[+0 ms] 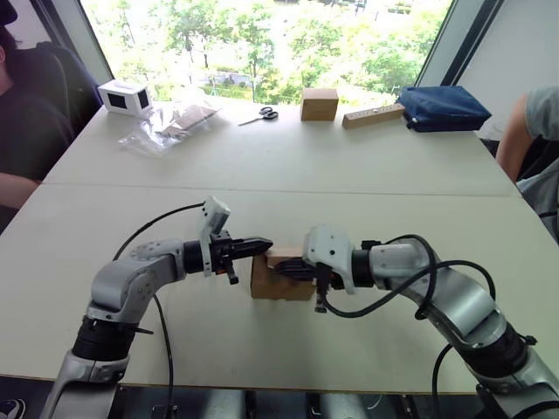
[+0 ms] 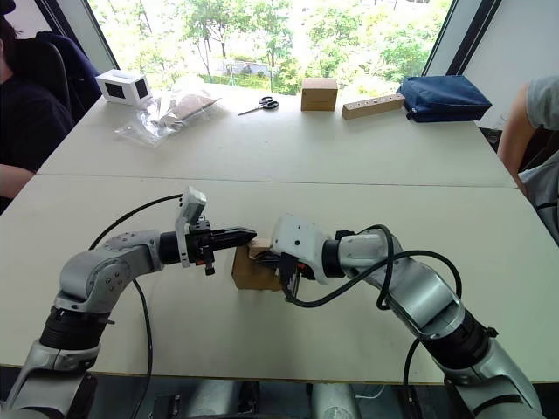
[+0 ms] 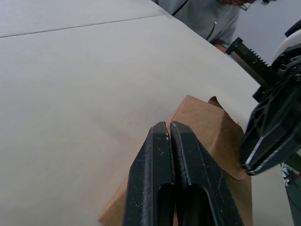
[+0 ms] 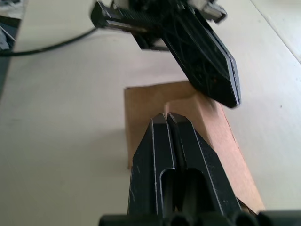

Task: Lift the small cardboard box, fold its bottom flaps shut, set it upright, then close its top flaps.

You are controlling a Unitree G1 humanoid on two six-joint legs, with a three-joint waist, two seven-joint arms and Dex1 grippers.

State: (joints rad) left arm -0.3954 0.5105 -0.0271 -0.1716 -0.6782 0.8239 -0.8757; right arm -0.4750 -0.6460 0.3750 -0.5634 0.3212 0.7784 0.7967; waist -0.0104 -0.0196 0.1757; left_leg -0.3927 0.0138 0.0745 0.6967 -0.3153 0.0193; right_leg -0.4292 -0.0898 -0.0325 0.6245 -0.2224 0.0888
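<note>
Both hands have their fingers pressed together, used as pushers rather than clamps: the left hand (image 1: 262, 245) touches the upper left edge of the small cardboard box (image 1: 281, 278), and the right hand (image 1: 284, 268) presses on the top flaps (image 3: 221, 136). Nothing grips the box, which stands on the table (image 1: 367, 166) between them, so an uneven push could slide or tip it, or let a flap spring up. Both forearms reach inward, roughly level, elbows out.
</note>
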